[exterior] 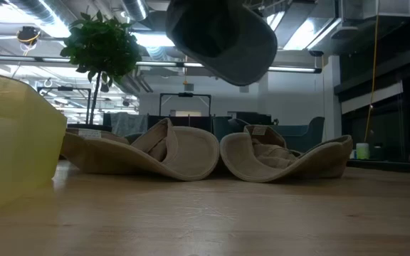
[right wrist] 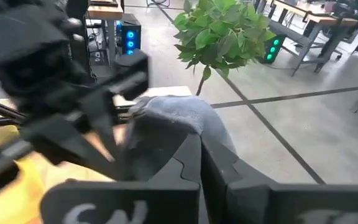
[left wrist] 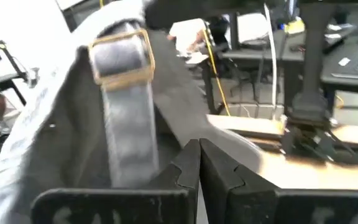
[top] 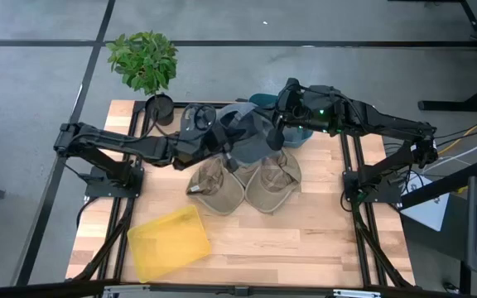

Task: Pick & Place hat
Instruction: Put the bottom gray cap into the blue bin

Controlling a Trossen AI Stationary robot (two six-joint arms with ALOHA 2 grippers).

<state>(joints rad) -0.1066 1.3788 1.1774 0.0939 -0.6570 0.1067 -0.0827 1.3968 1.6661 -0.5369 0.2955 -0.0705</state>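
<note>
Wooden table on grey concrete floor; potted plant at back left corner; yellow bin at front left; two tan hats lie upside down side by side mid-table; grey hat is lifted above them, held between both arms; left gripper fingers pinched tight on grey hat's strap side; right gripper fingers pressed together on its opposite edge; low view shows grey hat hanging clear of tan hats.
</note>
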